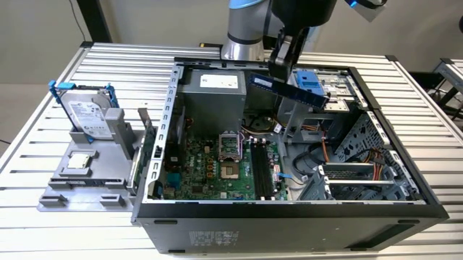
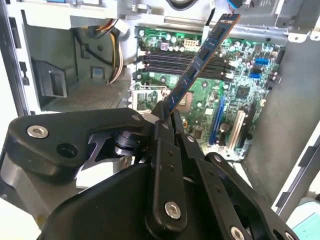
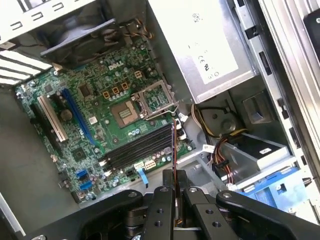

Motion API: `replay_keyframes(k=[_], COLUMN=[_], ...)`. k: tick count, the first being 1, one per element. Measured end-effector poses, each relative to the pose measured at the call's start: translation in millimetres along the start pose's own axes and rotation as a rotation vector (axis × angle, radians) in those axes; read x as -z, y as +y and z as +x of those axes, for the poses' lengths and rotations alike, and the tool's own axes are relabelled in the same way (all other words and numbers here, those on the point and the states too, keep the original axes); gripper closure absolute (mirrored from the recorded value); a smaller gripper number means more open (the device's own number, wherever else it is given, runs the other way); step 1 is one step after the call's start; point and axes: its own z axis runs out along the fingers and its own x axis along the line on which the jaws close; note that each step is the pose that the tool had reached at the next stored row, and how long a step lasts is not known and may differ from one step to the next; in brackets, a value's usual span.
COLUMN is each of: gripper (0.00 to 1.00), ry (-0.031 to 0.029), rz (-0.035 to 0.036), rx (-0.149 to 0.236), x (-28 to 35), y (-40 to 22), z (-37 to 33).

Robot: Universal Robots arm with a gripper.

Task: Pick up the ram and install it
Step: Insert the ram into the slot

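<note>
The ram [image 1: 289, 89] is a long, dark stick held tilted in the air above the open computer case [image 1: 289, 208]. My gripper [image 1: 278, 66] is shut on it near its middle. In the second wrist view the ram [image 2: 202, 55] juts out from the gripper [image 2: 165, 114] over the green motherboard [image 2: 250, 95]. Its black memory slots [image 2: 182, 62] lie below, apart from the stick. In the first wrist view the ram [image 3: 173, 147] appears edge-on, between the fingers [image 3: 159, 200] and above the slots [image 3: 137, 149].
Power supply [image 1: 213, 89], cables [image 1: 326, 154] and drive cage [image 1: 361, 173] crowd the case around the motherboard [image 1: 210, 162]. An open processor socket [image 1: 229, 146] sits beside the slots [image 1: 262, 169]. On the exterior view's left, a grey fixture [image 1: 87, 187] holds a hard drive [image 1: 90, 115] and a square chip [image 1: 79, 161].
</note>
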Motion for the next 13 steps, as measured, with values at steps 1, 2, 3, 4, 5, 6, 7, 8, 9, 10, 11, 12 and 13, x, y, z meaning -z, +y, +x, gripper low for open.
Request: replay_keyframes(k=[1, 2, 3, 4, 5, 6, 7, 8, 9, 10, 11, 12, 13], gripper=[1.0, 1.0, 1.0, 1.0, 1.0, 1.0, 1.0, 1.0, 1.0, 1.0, 1.0, 1.0, 1.0], ry=[-0.0001, 0.0, 0.0, -0.0001, 0.0, 0.0, -0.0001, -0.0001, -0.0001, -0.0001, -0.0001, -0.0002, -0.0001], rz=[0.0008, 0.0016, 0.0024, 0.0032, 0.0039, 0.0046, 0.0054, 0.0062, 0.0069, 0.0078, 0.0085, 0.0093, 0.01], rx=[-0.013, -0.027, -0.041, -0.054, -0.067, -0.08, -0.093, -0.107, -0.12, -0.134, -0.147, -0.16, -0.173], x=[0.0, 0.0, 0.0, 0.0, 0.0, 0.0, 0.0, 0.0, 0.0, 0.0, 0.0, 0.0, 0.0], y=[0.0, 0.0, 0.0, 0.0, 0.0, 0.0, 0.0, -0.1, -0.1, -0.1, -0.1, -0.1, -0.1], z=[0.0, 0.0, 0.0, 0.0, 0.0, 0.1, 0.1, 0.1, 0.1, 0.1, 0.2, 0.2, 0.2])
